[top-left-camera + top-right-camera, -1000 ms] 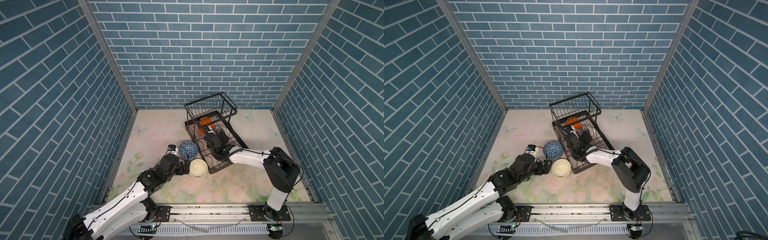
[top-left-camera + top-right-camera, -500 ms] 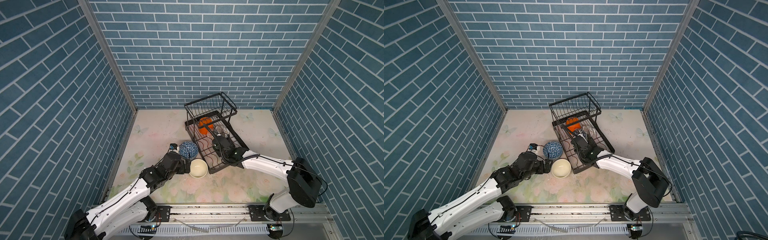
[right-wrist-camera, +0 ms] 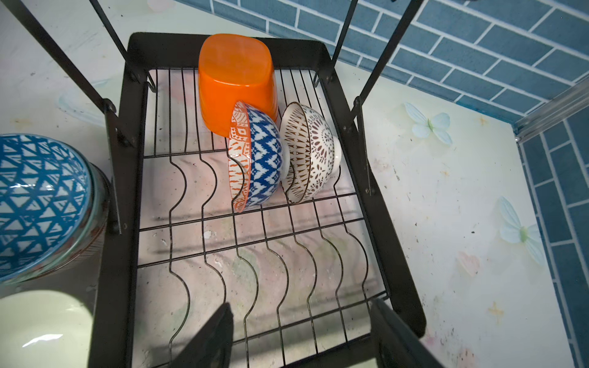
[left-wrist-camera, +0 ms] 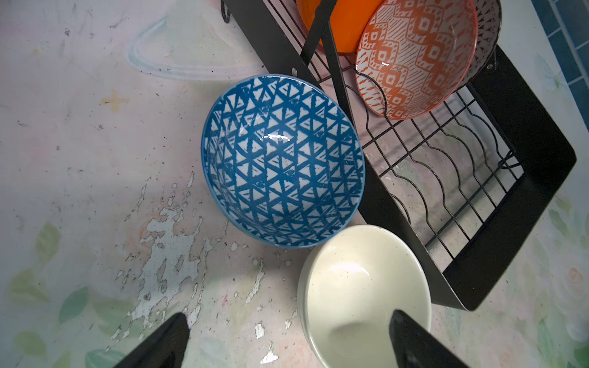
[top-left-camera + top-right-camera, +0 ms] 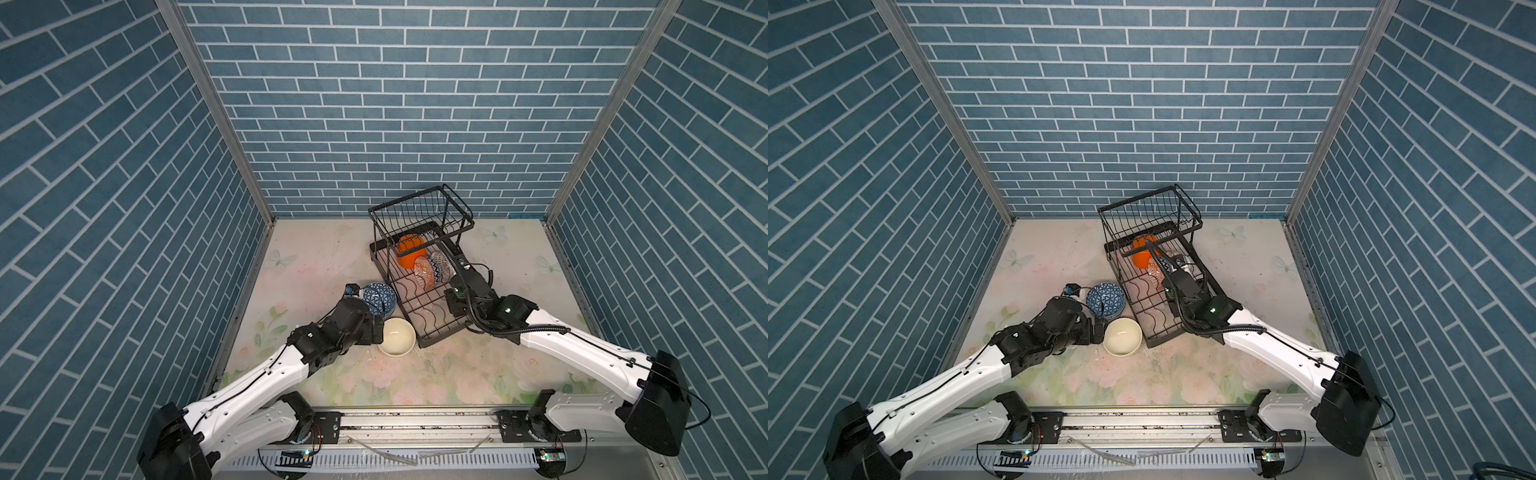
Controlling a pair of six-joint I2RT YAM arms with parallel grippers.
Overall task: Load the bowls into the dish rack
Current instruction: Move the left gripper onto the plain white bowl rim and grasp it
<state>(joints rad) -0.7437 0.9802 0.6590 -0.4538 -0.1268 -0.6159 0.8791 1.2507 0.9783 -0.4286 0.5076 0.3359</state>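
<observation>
Racked: orange bowl [image 3: 236, 73], orange-blue bowl [image 3: 258, 159], brown bowl [image 3: 312, 153] | Outstanding: blue bowl [image 4: 283, 159], cream bowl [image 4: 357, 286], on tabletop [image 4: 95, 159] beside rack [image 3: 379, 223] | Left fingers [image 4: 414, 344] wide open, empty | Right fingers [image 3: 213, 341] part-open, empty

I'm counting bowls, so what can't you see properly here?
- Top view: the right arm partly covers the two patterned round bowls in the black wire dish rack; the plain orange rounded-square bowl shows well.
- Right wrist view: the picture's edge cuts off the blue triangle-patterned round bowl and the plain cream bowl.
- Left wrist view: the left claw hides part of the cream bowl.
</observation>
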